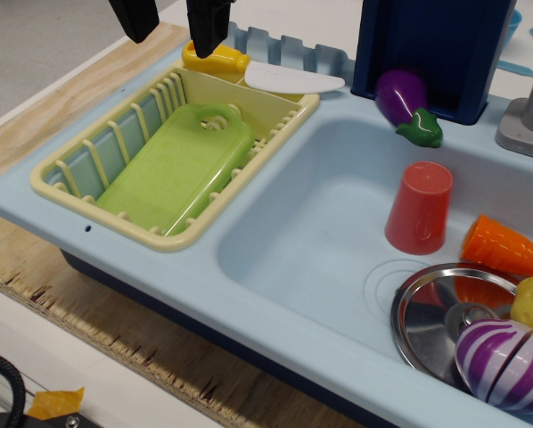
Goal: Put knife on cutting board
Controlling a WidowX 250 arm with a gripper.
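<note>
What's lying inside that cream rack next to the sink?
A green cutting board lies tilted inside the rack. The knife rests across the rack's far rim, not inside. Whatever is beneath the board is hidden.

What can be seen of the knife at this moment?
The knife is a small plastic toy with a rounded yellow handle and a smooth, whitish curved blade. It lies flat across the far rim of the cream dish rack, handle to the left, blade pointing right. The dark gripper hangs open just above the handle, seemingly not gripping it. The knife is not on the green cutting board.
</note>
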